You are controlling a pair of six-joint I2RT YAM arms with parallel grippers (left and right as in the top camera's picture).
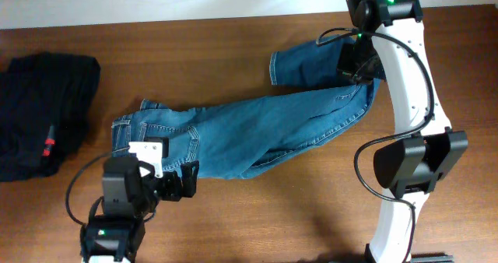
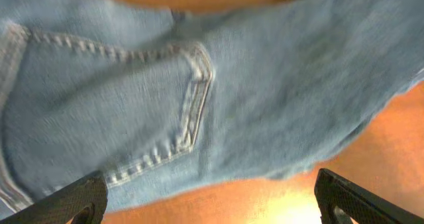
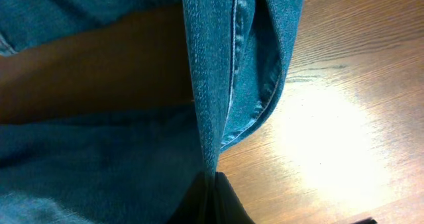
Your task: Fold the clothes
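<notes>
Jeans lay slantwise across the middle of the wooden table, waistband end toward 8 o'clock, legs running up toward 1 o'clock. Near 1 o'clock the denim turned back on itself, and a stretch of leg with its hem pointed toward 9 o'clock. A black garment with a small red tag sat bunched at 9 o'clock, well apart from the jeans. The left gripper stood at 7 o'clock, just beside the lower edge of the seat of the jeans, pointing toward 3 o'clock. In the left wrist view its jaws were spread wide with nothing between them. Both dark fingertips showed in the bottom corners of that view. The back pocket with its light stitching lay just beyond them, and bare wood showed along the denim's near edge. Whether a fingertip touched the cloth, I could not tell. The right gripper was at 1 o'clock, over the turn in the leg, its white arm arching back toward 5 o'clock. In the right wrist view its jaws were closed on a pinched ridge of denim. That ridge, a stitched seam along it, rose straight out of them toward 12 o'clock of that view. Shadowed wood showed under the raised fold at 10 o'clock, more denim lay at 8 o'clock, and bright lit wood at 3 o'clock.
</notes>
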